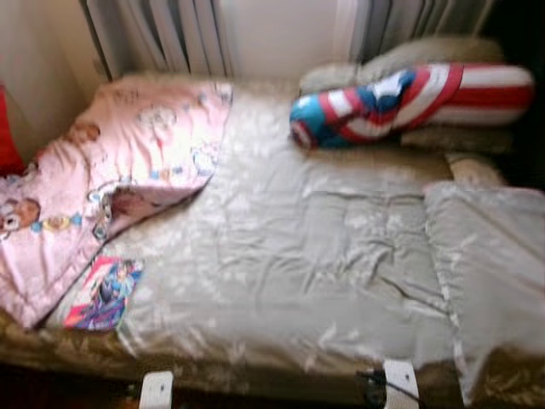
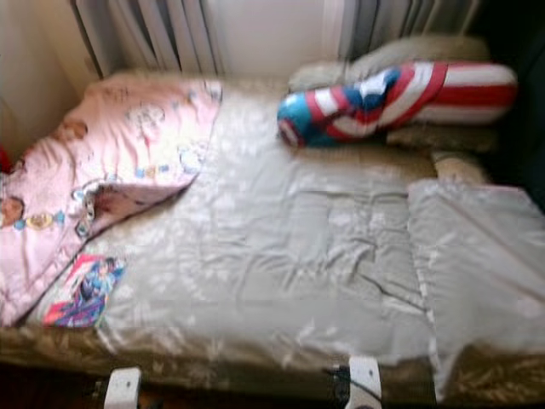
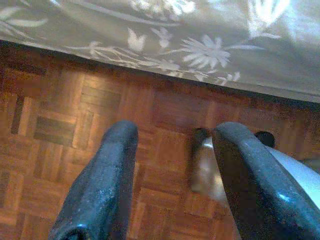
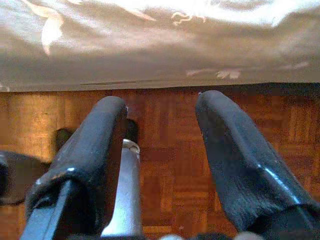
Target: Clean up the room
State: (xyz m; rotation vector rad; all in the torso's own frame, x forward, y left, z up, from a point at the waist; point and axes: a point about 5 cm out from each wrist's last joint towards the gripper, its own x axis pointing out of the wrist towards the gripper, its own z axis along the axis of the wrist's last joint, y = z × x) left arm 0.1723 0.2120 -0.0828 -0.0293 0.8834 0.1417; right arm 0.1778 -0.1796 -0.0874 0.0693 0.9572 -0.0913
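A bed with a grey floral bedspread (image 1: 298, 256) stretches across in front of me. A pink cartoon-print blanket (image 1: 111, 162) lies rumpled over its left part. A colourful picture book (image 1: 106, 294) rests on the near left of the bed. A red, white and blue striped bolster pillow (image 1: 409, 102) lies at the back right. My left gripper (image 3: 170, 145) hangs open over the wooden floor beside the bedspread's edge. My right gripper (image 4: 160, 115) also hangs open above the floor by the bed's side.
A folded grey cover (image 1: 490, 256) lies on the bed's right end. Grey curtains (image 1: 170, 34) and a white wall stand behind the bed. Parquet floor (image 3: 75, 125) runs along the bed's near side. A red thing (image 1: 8, 136) shows at the far left.
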